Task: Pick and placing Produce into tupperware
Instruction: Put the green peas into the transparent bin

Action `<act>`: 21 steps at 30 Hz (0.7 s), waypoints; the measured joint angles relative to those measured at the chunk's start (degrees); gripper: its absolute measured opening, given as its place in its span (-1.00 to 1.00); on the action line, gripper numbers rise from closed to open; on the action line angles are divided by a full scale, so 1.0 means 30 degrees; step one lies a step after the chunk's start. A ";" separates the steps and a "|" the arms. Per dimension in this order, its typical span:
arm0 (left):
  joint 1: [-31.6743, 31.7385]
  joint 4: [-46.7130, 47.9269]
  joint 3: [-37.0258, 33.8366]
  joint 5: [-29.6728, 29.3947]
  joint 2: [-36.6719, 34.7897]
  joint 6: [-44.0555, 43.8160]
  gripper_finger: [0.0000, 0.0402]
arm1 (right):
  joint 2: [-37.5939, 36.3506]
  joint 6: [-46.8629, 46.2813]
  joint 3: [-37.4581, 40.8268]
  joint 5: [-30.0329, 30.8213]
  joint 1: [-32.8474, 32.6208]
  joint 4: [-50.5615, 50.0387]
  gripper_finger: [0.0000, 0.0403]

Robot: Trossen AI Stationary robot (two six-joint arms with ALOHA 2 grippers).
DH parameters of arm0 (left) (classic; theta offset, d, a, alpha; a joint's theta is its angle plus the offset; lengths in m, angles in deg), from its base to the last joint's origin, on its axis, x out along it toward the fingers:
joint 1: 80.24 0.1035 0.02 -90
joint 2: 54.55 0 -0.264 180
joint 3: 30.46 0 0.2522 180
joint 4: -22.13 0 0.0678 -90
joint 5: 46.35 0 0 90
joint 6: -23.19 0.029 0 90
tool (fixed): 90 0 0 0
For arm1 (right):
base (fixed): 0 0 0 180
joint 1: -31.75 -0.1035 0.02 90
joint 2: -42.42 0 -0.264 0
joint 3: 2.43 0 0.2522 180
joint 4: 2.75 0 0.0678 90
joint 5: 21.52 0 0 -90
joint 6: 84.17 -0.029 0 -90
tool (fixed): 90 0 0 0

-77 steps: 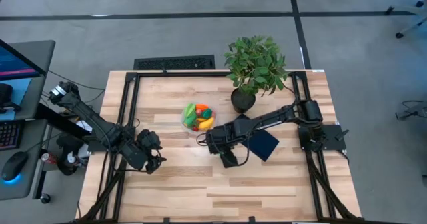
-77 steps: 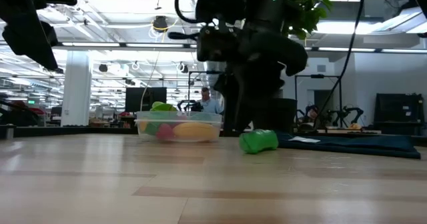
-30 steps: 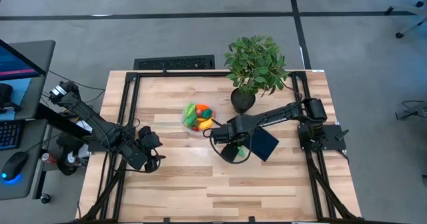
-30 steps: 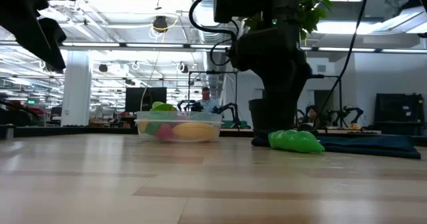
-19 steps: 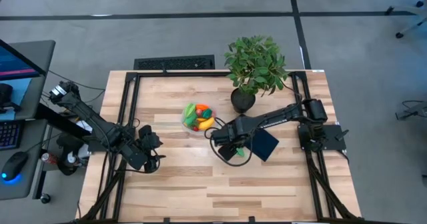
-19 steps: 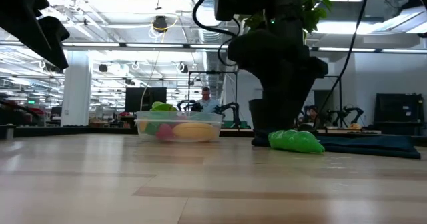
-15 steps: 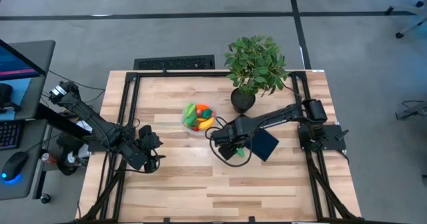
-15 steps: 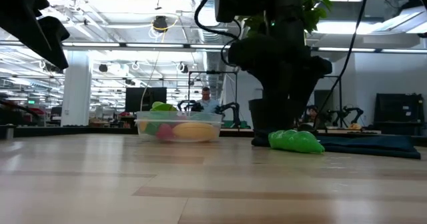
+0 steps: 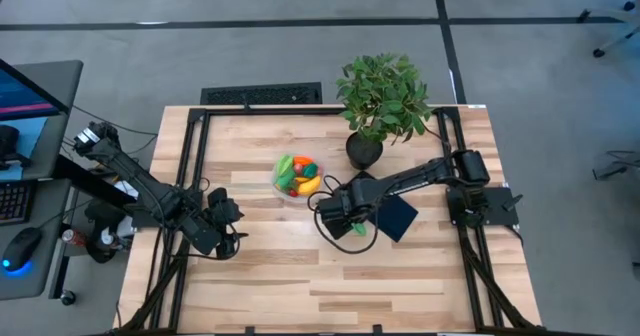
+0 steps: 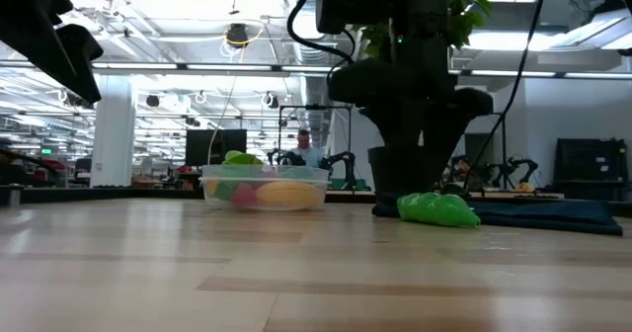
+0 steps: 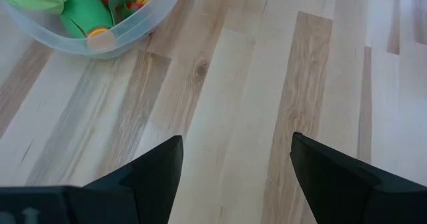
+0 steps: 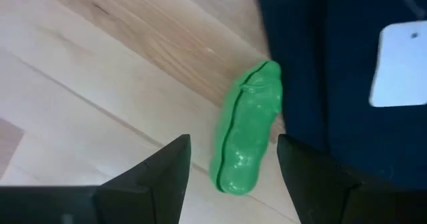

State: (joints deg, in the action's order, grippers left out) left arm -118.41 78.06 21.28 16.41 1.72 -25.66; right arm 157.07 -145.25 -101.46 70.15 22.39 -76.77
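Produce mostly sits in the round clear plastic tupperware (image 9: 297,176), centre-far on your light wooden table (image 9: 260,276). Left gripper (image 9: 228,231) idles at the near-left, fingers spread, well apart from it. One stray: a lumpy green toy vegetable (image 12: 245,128), just beside the dark blue flat rectangle (image 12: 347,64). Your right gripper (image 12: 230,177) hovers over it, fingers spread and holding nothing; the vegetable's long axis points between them. Right arm is nearer.

Grey concrete floor (image 9: 250,56), desk with monitor (image 9: 25,91), bright ceiling lights (image 10: 178,11).
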 joint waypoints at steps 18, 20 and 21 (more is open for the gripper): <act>-0.0007 -0.0014 0.0000 0.0164 -0.0007 -0.0457 0.32 | 0.0000 -0.0138 0.1097 0.0097 -0.0367 0.1523 0.07; 0.0000 -0.0014 0.0000 0.0165 -0.0007 -0.0493 0.32 | 0.0000 -0.0042 0.1097 0.0219 -0.0372 0.1611 0.07; 0.0000 -0.0014 0.0000 0.0164 -0.0007 -0.0497 0.32 | 0.0000 0.0014 0.1097 0.0263 -0.0364 0.1634 0.07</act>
State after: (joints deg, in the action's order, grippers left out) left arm -118.41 78.02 21.28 16.91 1.70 -27.15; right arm 157.07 -145.21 -98.16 70.94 21.30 -71.87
